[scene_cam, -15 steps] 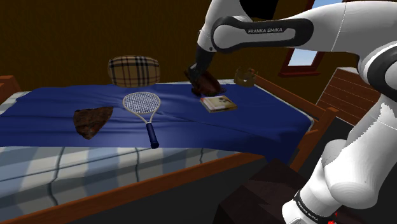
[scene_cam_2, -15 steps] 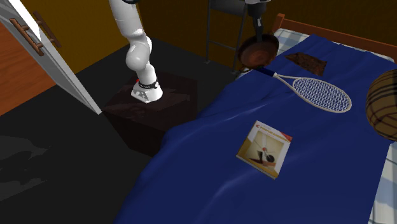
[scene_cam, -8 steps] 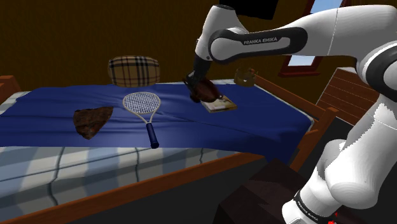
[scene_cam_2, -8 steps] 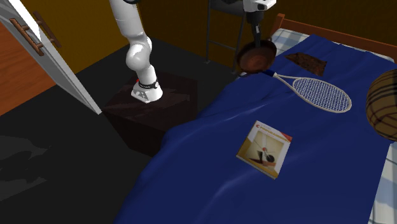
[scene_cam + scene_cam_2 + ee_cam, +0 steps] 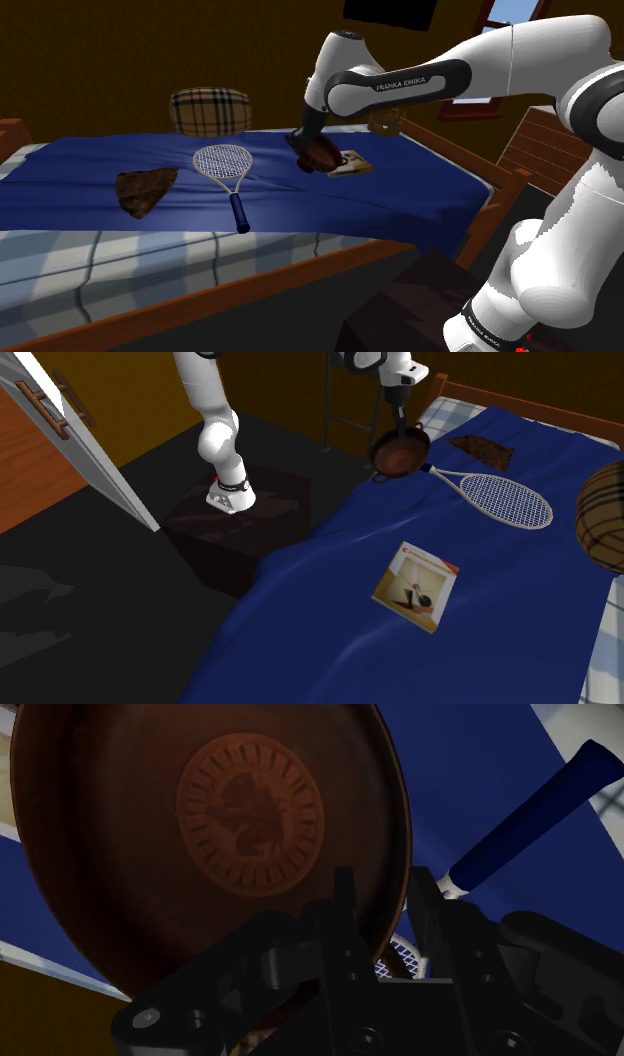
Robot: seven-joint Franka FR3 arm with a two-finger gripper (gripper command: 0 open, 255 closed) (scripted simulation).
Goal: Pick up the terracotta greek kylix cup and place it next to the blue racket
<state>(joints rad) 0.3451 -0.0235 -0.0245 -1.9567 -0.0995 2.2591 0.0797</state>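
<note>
My gripper [image 5: 306,141] is shut on the rim of a dark reddish-brown kylix cup [image 5: 319,156], a shallow bowl with a round medallion inside [image 5: 232,834]. The cup hangs tilted just above the blue bedspread [image 5: 400,190]. The racket [image 5: 225,163] has a white head and a blue handle [image 5: 239,211] and lies flat at the shoulder view's left of the cup. In the second exterior view the cup [image 5: 400,452] hangs under the gripper [image 5: 397,422], close to the end of the racket's handle [image 5: 441,471]. In the wrist view the fingers [image 5: 345,919] clasp the rim, with the handle [image 5: 535,814] just beyond.
A book [image 5: 415,585] lies on the bedspread, partly behind the cup in the shoulder view. A brown cloth [image 5: 143,188], a plaid pillow [image 5: 210,110] and a small brown object [image 5: 385,120] on the wooden bed frame [image 5: 470,165] lie around. The stand [image 5: 240,522] is beside the bed.
The gripper has carried the cup lower and nearer to the racket's handle. Nothing else on the bed has moved.
</note>
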